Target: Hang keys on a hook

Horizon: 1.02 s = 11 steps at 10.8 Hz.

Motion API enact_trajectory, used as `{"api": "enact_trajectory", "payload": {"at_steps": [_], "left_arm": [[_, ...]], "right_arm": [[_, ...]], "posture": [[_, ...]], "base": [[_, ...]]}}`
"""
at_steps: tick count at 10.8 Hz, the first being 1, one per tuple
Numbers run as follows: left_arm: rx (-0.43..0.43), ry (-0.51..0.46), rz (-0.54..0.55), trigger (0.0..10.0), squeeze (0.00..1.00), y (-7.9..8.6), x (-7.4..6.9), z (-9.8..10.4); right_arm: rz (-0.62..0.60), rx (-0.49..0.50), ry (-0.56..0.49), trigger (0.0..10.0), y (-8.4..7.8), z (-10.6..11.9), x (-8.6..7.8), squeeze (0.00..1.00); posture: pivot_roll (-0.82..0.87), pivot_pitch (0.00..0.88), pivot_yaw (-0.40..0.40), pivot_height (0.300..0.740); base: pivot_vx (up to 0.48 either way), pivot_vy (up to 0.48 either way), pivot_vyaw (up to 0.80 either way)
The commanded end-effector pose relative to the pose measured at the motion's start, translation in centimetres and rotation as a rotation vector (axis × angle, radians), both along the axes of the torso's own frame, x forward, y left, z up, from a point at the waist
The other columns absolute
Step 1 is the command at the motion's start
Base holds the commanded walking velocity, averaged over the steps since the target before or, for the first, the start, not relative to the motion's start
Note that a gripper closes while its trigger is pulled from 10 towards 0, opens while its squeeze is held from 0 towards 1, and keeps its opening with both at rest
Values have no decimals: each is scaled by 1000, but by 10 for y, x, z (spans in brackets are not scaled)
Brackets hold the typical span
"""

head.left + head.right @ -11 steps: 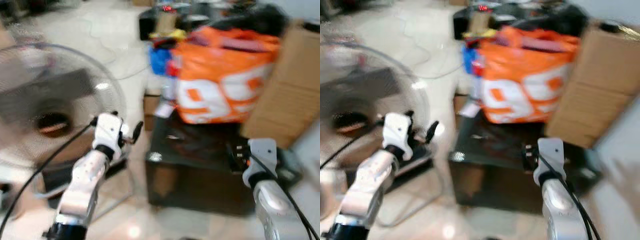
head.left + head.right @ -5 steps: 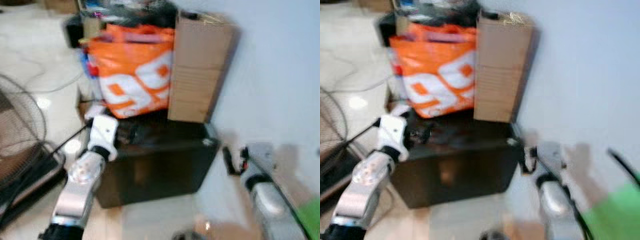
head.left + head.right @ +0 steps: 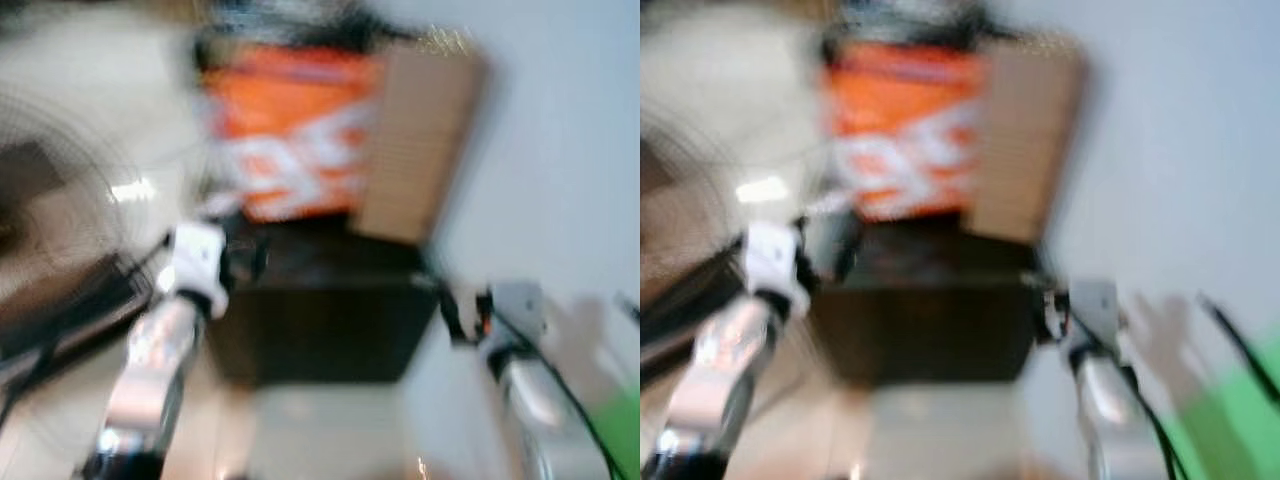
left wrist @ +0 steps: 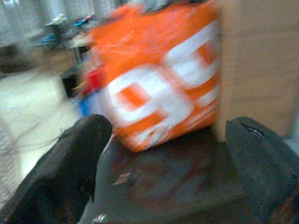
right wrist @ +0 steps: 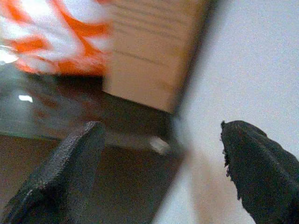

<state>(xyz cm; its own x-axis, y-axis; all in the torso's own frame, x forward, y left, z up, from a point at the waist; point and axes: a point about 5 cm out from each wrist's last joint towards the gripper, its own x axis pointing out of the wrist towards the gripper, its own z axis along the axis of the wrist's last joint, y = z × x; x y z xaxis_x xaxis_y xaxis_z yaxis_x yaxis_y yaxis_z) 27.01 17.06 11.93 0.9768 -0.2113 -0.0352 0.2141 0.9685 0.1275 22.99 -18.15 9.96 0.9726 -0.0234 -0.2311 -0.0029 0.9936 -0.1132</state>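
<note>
The head views are heavily blurred. My left gripper (image 3: 245, 262) is held up in front of a dark low cabinet (image 3: 320, 320). In the left wrist view its two black fingers (image 4: 79, 154) stand wide apart with nothing between them. My right gripper (image 3: 456, 314) hangs by the cabinet's right corner, close to a pale wall (image 3: 560, 150). Its fingers (image 5: 70, 168) are also spread wide and empty in the right wrist view.
An orange and white bag (image 3: 290, 130) and a tall cardboard box (image 3: 420, 140) stand on the cabinet. A floor fan (image 3: 50, 200) is on the left. A green shape (image 3: 615, 440) sits at the lower right.
The whole picture has swung, first right towards the wall, then slightly back left, and it is more blurred now. Both arms have moved a little and both grippers stay open.
</note>
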Motion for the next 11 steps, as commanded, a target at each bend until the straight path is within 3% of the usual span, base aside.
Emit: {"api": "enact_trajectory", "payload": {"at_steps": [1,4,11], "left_arm": [[4,-19,1,10000,0,0,3,6],[-9,-15,6,10000,0,1,2,6],[-7,-10,-1,10000,0,-1,6,6]], "right_arm": [[1,13,6,10000,-1,-2,0,0],[8,16,4,10000,0,-2,1,0],[-13,21,0,10000,-1,-3,2,0]], "posture": [[-48,0,-29,740],[-44,0,-33,740],[-49,0,-25,740]], "base": [[274,0,0],[87,0,0],[0,372,0]]}}
